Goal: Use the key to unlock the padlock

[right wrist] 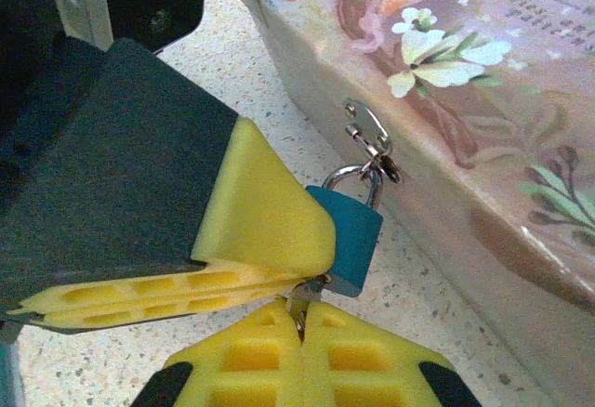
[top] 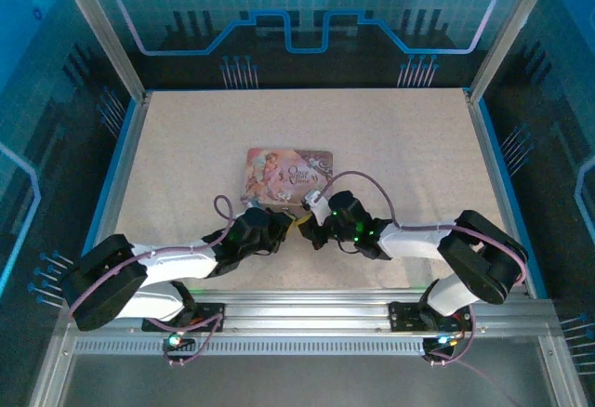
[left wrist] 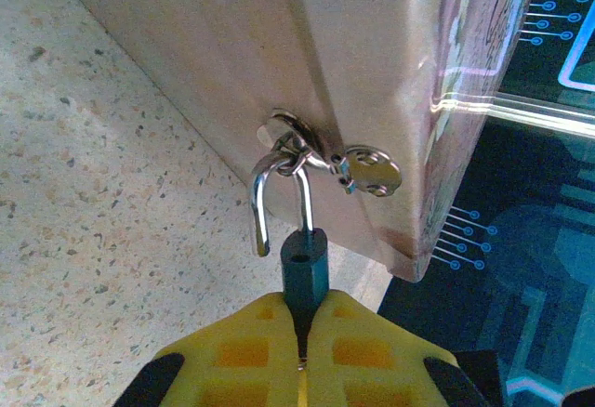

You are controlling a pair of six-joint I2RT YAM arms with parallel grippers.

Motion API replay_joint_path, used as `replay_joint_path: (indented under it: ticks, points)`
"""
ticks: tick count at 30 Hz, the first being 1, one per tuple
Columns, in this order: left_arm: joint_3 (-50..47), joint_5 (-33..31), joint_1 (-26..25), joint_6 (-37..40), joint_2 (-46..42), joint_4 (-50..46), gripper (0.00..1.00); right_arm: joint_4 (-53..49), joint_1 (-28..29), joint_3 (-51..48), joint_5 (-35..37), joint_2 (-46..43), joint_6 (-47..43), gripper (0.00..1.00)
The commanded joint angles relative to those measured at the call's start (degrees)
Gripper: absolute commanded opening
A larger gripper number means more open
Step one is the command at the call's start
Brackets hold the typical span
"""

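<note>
The padlock (left wrist: 305, 268) has a small teal body and a thin silver shackle (left wrist: 260, 207) hooked through the hasp (left wrist: 296, 142) on the front wall of the pink picture tin (left wrist: 372, 63). One shackle leg hangs free beside an empty hole in the top of the body. My left gripper (left wrist: 302, 312) is shut on the key. In the right wrist view the padlock (right wrist: 355, 238) sits beside the left gripper's yellow fingers (right wrist: 265, 207). The key (right wrist: 305, 295) pokes into the padlock's underside, and my right gripper (right wrist: 303, 319) is shut on it. Both grippers meet at the tin's near edge (top: 296, 223).
The tin (top: 288, 175) lies flat in the middle of the speckled table (top: 390, 147). A blue rim and aluminium posts (top: 102, 35) bound the table. A small round metal tab (left wrist: 374, 171) hangs from the hasp.
</note>
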Motion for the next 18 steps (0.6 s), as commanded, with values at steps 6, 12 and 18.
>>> replay_joint_path:
  ticks: [6,12,18]
  points:
    - [1.06,3.61,-0.49,0.16,1.61,2.41,0.07,2.54,-2.24,3.62,-3.31,1.12,11.13,0.00]
    - [0.74,3.29,-0.49,0.21,1.89,2.64,0.10,1.22,-2.14,4.11,-2.82,2.36,12.81,0.00]
    - [-0.15,1.96,-0.40,0.88,1.63,2.22,0.25,-0.51,-2.14,4.34,-1.84,3.23,12.35,0.00]
